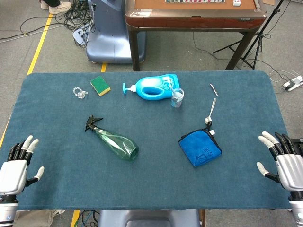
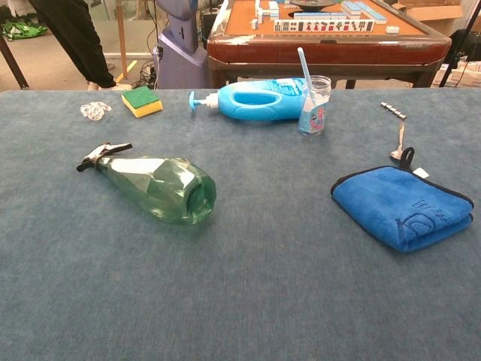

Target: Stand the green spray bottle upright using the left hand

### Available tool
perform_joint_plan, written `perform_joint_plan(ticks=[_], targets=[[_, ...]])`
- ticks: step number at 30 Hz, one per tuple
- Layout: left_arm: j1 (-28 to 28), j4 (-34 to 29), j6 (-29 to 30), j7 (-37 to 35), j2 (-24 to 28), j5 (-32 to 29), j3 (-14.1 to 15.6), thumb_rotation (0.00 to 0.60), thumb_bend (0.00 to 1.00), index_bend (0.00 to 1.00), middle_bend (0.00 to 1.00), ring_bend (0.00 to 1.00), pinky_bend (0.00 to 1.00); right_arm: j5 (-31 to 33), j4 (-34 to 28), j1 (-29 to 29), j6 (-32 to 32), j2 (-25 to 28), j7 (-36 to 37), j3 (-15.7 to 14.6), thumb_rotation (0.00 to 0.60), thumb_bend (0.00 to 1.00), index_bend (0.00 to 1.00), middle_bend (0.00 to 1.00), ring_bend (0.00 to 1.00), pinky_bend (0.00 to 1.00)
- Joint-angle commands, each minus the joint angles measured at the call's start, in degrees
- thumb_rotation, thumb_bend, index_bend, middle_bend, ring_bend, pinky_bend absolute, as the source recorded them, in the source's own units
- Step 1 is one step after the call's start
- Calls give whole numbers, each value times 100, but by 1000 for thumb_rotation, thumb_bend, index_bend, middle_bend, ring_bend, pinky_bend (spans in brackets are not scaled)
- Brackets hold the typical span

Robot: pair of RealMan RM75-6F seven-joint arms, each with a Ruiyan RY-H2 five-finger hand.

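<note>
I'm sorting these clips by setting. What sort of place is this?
Probably a robot lab or test room, not a home: loose cables on the floor, yellow floor tape, a tripod, and a mahjong table behind the cloth-covered work table.

1. The green spray bottle [image 2: 161,185] lies on its side on the blue table cloth [image 2: 248,293], black nozzle toward the left, base toward the camera.
2. A blue pump bottle [image 2: 259,100] lies flat near the far edge, nozzle pointing left.
3. Just right of it stands a small clear jar [image 2: 313,107] with a blue stick in it.
4. A green-and-yellow sponge [image 2: 142,101] and a clear plastic piece [image 2: 95,111] sit far left.
5. A folded blue cloth [image 2: 402,206] lies right, a spoon [image 2: 398,143] and a screw [image 2: 393,110] beyond it.
</note>
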Motion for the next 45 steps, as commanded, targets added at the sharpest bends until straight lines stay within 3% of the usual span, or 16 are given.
perform_joint_plan(ticks=[1, 24, 38, 40, 43, 45], targets=[[-2, -9, 5, 0, -11, 4, -7, 600, 345, 0, 0, 0, 0, -7, 22, 11, -9, -4, 15, 11, 600, 280, 191, 147, 5, 0], [-75, 100, -18, -289, -20, 181, -46, 600, 345, 0, 0, 0, 0, -41, 86, 108, -103, -62, 32, 78, 600, 280, 191, 147, 5, 0], [-822, 407, -740, -1787, 354, 1218, 48, 598, 345, 4, 0, 0, 0, -70, -21, 203, -133, 27, -128, 160, 600, 281, 191, 147, 5, 0], [-988, 398, -862, -2008, 392, 1385, 51, 536, 345, 17, 0, 0, 0, -73, -46, 215, -141, 52, -156, 169, 600, 280, 191, 147, 5, 0], [-1289, 372, -1078, -2397, 421, 1654, 55, 375, 345, 34, 0, 0, 0, -57, -81, 242, -155, 98, -192, 199, 600, 281, 191, 147, 5, 0], [-1505, 333, -1241, -2574, 426, 1813, 52, 344, 345, 41, 0, 0, 0, -41, -107, 268, -175, 127, -220, 224, 600, 280, 191, 147, 5, 0]])
